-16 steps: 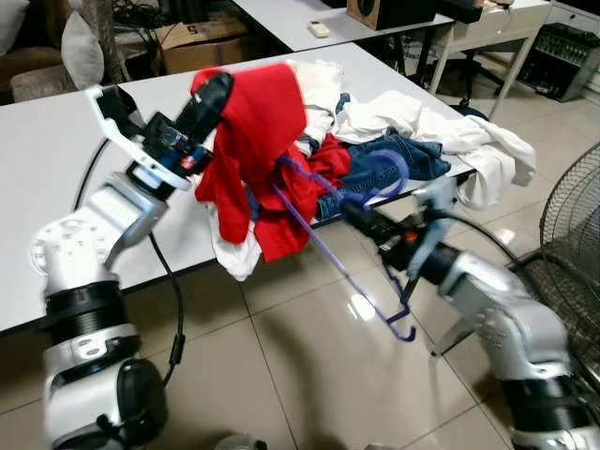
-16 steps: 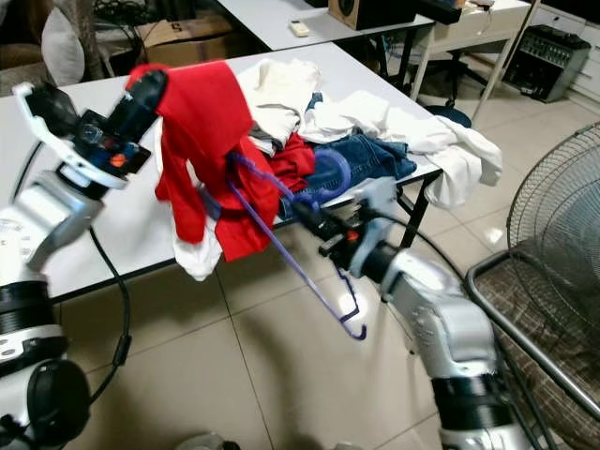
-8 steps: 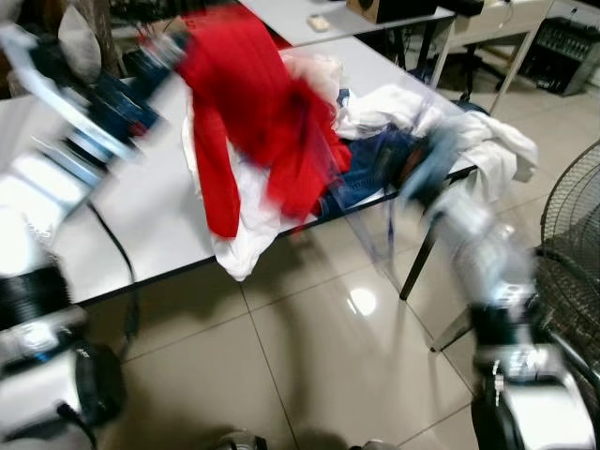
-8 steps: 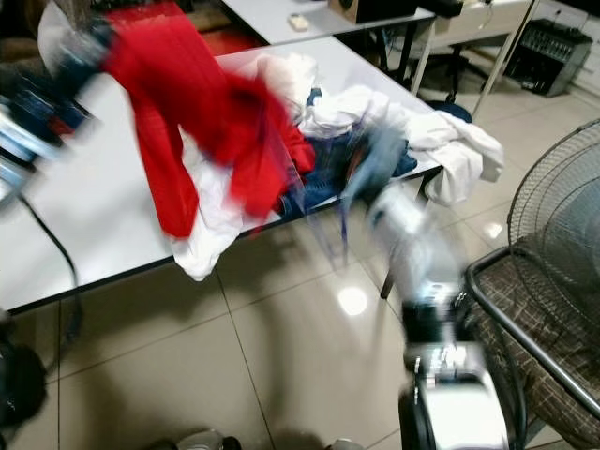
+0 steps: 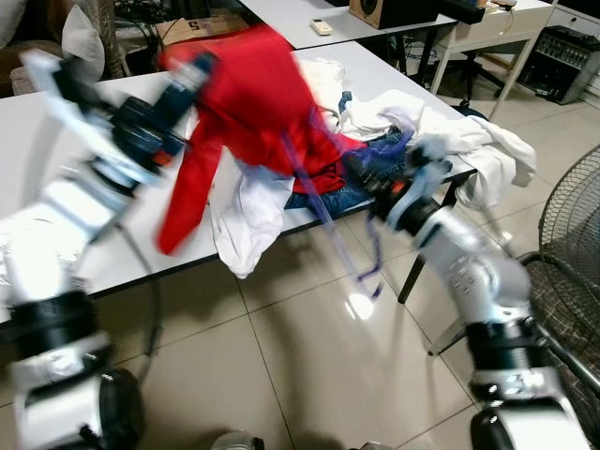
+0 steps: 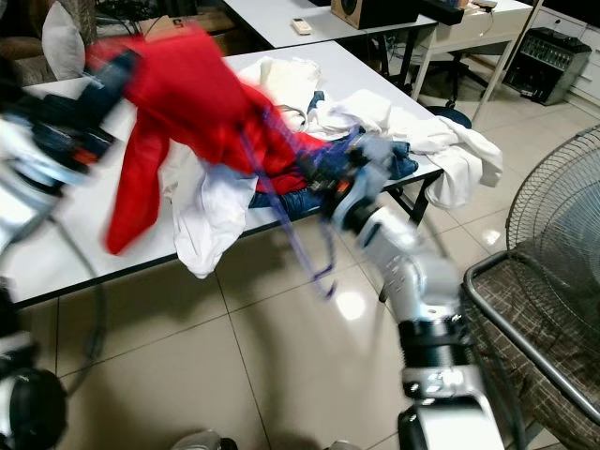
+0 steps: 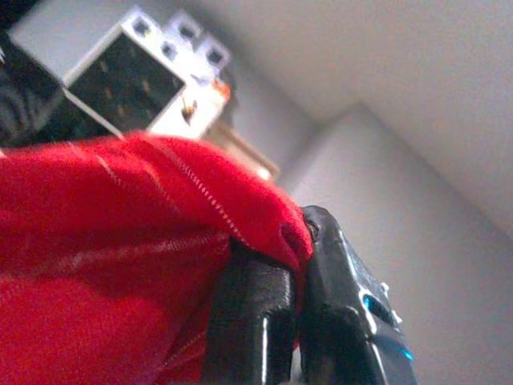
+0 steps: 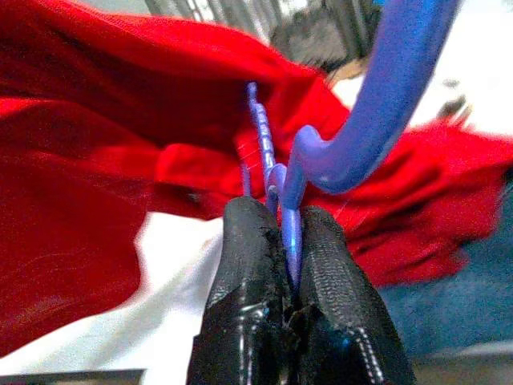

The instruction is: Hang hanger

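Two grippers are at work over the near edge of the bench (image 5: 56, 187), and the task stands, by judgement, at an early-to-middle stage. At left, the left gripper (image 7: 276, 321) has its fingers pinched tight on a fold of the red shirt (image 5: 248, 98), lifting it above the bench so that a sleeve hangs free past the edge. Beneath and beside the shirt a white garment (image 5: 246, 211) droops over the bench edge. In the middle, the hanger (image 5: 323, 202), purple-blue plastic, slants down from the shirt's folds to a lower end hanging over the floor (image 5: 309, 366); whether either of its arms sits inside the shirt cannot be told through the motion blur. To the right, the right gripper (image 8: 290, 233) is clamped narrow on a thin part of the hanger just below its hook. Behind it lie jeans (image 6: 394, 164) and a heap of white clothes (image 5: 469, 141) at the bench corner; a fan (image 6: 562, 216) stands at far right.

Done: both shirt and hanger are grasped and raised together. Left, apparently: seating the shirt squarely on the hanger, then carrying it to a rail, none of which can be made out here.

No brand or label is legible; a cardboard box (image 5: 202, 26) behind the bench bears a large "5".
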Robot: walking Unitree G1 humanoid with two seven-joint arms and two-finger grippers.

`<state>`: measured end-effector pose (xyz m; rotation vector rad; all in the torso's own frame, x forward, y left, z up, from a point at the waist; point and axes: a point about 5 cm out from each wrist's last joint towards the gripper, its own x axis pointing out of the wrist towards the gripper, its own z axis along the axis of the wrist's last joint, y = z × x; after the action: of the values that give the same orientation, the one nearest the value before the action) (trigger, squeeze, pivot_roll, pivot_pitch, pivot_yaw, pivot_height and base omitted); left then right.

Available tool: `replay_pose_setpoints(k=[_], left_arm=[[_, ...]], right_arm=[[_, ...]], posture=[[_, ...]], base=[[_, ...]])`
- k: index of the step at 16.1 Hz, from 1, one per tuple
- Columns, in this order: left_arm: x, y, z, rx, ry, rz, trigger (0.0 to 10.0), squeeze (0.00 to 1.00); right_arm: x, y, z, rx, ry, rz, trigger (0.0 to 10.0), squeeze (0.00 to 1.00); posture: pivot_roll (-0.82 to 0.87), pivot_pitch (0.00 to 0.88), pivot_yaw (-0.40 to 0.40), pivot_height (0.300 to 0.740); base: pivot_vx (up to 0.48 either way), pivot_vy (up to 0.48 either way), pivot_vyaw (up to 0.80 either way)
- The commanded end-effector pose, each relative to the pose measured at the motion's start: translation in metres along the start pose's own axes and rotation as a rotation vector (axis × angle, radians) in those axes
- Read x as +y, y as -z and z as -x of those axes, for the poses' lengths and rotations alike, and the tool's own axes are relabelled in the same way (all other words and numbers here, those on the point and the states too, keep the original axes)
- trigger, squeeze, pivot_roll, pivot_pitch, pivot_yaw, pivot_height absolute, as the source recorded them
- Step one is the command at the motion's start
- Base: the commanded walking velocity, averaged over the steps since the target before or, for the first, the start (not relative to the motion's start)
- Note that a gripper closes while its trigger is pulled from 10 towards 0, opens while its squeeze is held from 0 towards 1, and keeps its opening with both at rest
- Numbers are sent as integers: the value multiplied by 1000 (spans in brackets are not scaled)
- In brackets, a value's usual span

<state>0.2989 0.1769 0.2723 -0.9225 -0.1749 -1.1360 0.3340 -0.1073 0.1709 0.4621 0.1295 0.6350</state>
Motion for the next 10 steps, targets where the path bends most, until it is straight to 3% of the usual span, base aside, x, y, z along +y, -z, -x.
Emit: replay_pose_setpoints(k=[1,5,7,10], left_arm=[[-11,7,-11,64,61,-36,0,0],[-15,31,-2,261,87,-66,0,0],[-22,35,12,330,148,-54,0,0],[-16,35,37,435,93,-59,0,0]], right_arm=[[1,1,0,2,-11,-97,10000,0],[15,11,-8,10,-126,-360,10000,0],[7,7,-11,-55,-112,-532,10000,0],[4,-9,-11,-189,-176,-737,10000,0]], posture=[[-45,3,28,740],[-44,9,34,740],[-42,10,33,740],[-24,20,26,740]], base=[[0,0,0],[0,0,0],[0,0,0],[0,0,0]])
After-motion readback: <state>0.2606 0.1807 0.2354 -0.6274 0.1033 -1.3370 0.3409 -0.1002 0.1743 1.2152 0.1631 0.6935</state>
